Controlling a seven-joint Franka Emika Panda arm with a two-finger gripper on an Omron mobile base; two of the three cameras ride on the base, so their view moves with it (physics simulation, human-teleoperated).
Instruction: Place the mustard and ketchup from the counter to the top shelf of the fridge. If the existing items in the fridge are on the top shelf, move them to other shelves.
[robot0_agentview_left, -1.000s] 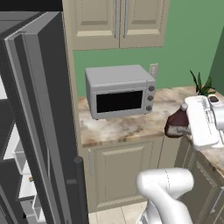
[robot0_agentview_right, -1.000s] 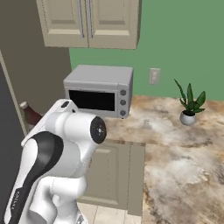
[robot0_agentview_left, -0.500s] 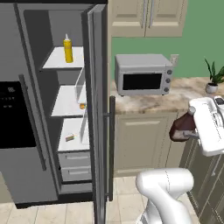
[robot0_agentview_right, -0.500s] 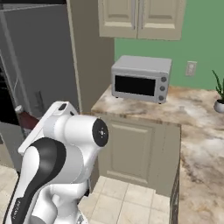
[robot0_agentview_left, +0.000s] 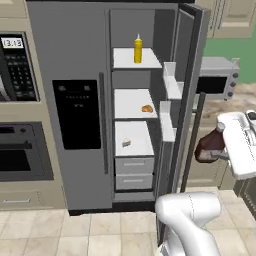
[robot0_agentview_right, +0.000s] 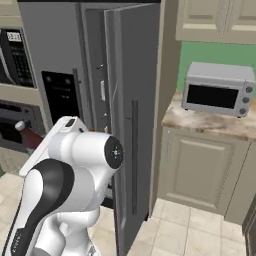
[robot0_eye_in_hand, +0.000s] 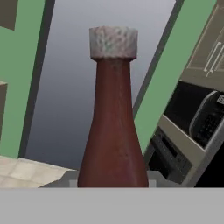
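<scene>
- I have the fingers (robot0_eye_in_hand: 113, 183) pinching the ketchup (robot0_eye_in_hand: 113, 131) at its base; in the hand view the dark red bottle rises straight up the middle, pale cap on top.
- In the left base view I see the ketchup (robot0_agentview_left: 210, 146) held at the end of the white arm, out in front of the open fridge door (robot0_agentview_left: 186, 100) and well apart from the shelves.
- The mustard (robot0_agentview_left: 137, 49) stands upright on the top shelf (robot0_agentview_left: 125, 61) of the fridge (robot0_agentview_left: 75, 100), towards its right half.
- The golden-brown bun (robot0_agentview_left: 147, 108) lies on the second shelf (robot0_agentview_left: 131, 104), near the right edge.
- The pale wedge slice (robot0_agentview_left: 126, 143) lies on the third shelf (robot0_agentview_left: 131, 137), above the two grey drawers (robot0_agentview_left: 134, 172).
- From the right base view, the grey toaster oven (robot0_agentview_right: 218, 90) sits on the marbled bench (robot0_agentview_right: 210, 122), right of the fridge door (robot0_agentview_right: 132, 115).
- I catch the ketchup cap (robot0_agentview_right: 20, 126) poking out left of the arm there.
</scene>
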